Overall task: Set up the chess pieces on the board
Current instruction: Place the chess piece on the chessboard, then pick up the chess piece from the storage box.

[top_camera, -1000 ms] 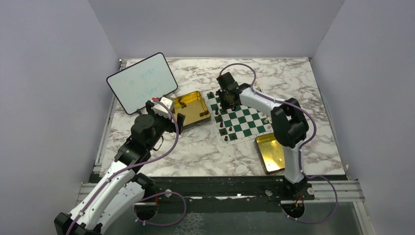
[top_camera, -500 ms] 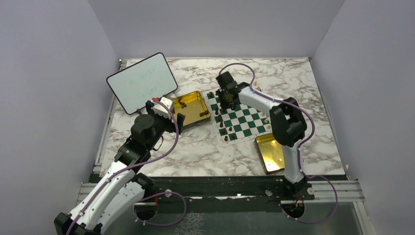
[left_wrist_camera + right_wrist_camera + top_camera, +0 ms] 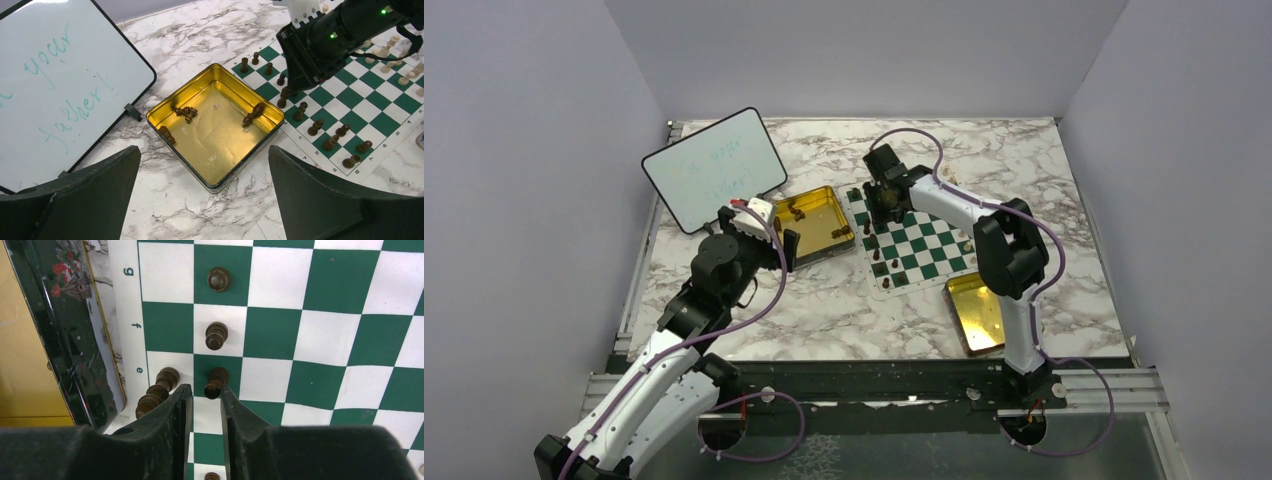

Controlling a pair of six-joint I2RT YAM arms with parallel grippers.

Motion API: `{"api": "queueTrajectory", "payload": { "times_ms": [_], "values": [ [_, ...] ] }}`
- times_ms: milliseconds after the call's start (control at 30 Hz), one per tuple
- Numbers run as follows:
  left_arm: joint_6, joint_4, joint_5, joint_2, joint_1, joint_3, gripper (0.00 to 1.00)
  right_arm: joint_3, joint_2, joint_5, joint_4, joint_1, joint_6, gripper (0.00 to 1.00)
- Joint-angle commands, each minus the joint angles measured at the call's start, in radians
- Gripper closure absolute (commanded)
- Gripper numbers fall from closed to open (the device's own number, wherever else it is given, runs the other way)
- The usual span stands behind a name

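Bordering the board point(image 3: 380, 95) sits a gold tin point(image 3: 220, 140) beside the whiteboard point(image 3: 65, 95).

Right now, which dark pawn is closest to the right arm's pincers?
The dark pawn on row e, right at the tips of the right gripper. The pawn on row f and the pawn on row g stand farther off.

Brown chess pieces point(image 3: 216, 336) (mostly upright) stand on the checkered board point(image 3: 320, 340).

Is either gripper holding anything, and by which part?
The left gripper holds nothing, jaws wide open. On the right gripper the tips flank a dark pawn on the board; whether they pinch it cannot be told.
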Motion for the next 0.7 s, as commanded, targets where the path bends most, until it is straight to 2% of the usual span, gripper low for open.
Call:
{"api": "queueTrajectory", "payload": {
  "times_ms": [0,400,500,667],
  "values": [
    [-0.073,0.006,-0.102,-0.004,-0.002,0.002,0.01,0.005,-0.039,0.011,-0.032,-0.004,0.010,0.67],
    [-0.136,-0.121,-0.098,0.219,-0.002,0.136,0.04,-0.079,-0.219,0.015,-0.021,-0.010,0.016,0.62],
    [-0.160,-0.148,-0.102,0.303,0.001,0.187,0.08,-0.136,-0.290,-0.002,-0.001,-0.013,0.025,0.61],
    [-0.188,-0.155,-0.047,0.457,0.031,0.269,0.22,-0.292,-0.468,-0.051,0.098,-0.014,0.062,0.60]
  ]
}}
